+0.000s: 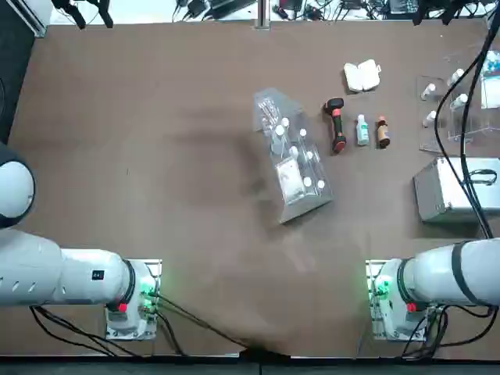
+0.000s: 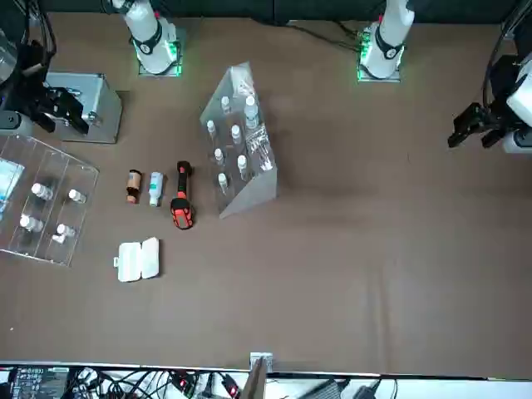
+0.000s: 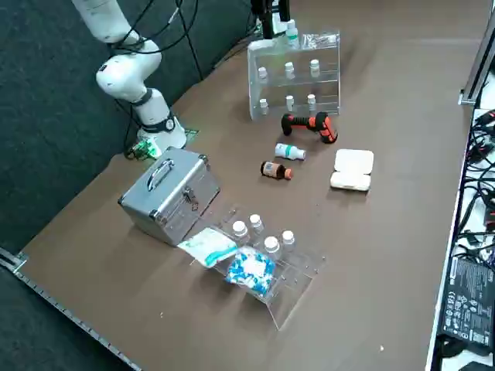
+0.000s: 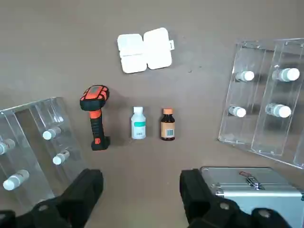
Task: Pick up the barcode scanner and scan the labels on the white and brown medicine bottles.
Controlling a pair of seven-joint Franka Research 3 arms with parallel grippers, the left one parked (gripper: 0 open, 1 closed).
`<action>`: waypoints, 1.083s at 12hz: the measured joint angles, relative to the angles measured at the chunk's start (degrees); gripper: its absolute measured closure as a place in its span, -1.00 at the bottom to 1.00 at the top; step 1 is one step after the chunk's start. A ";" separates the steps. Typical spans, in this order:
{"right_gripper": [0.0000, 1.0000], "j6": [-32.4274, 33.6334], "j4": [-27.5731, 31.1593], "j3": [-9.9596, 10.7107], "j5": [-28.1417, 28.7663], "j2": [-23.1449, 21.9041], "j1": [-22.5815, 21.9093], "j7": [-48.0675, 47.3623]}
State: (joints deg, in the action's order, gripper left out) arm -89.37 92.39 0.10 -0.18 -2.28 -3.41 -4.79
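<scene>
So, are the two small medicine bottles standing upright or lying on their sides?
Both lie on their sides. The white bottle and the brown bottle show their full length flat on the table, beside the barcode scanner; the right pincer hangs open above.

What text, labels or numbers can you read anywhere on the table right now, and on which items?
None reads clearly.
White bottle: teal label, print too small to read.
Brown bottle: label with a barcode-like patch, unreadable.
Barcode scanner: no visible marking.
Right gripper, open above the table: no text.
</scene>
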 joint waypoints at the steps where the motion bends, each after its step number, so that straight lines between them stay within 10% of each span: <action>1: -1.00 0.00 0.00 0.00 0.00 0.00 0.00 0.00; 13: -1.00 -0.68 1.08 -0.35 0.25 2.58 -3.58 -3.30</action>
State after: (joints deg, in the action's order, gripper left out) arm -90.06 93.47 -0.25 0.07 0.31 -6.99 -8.09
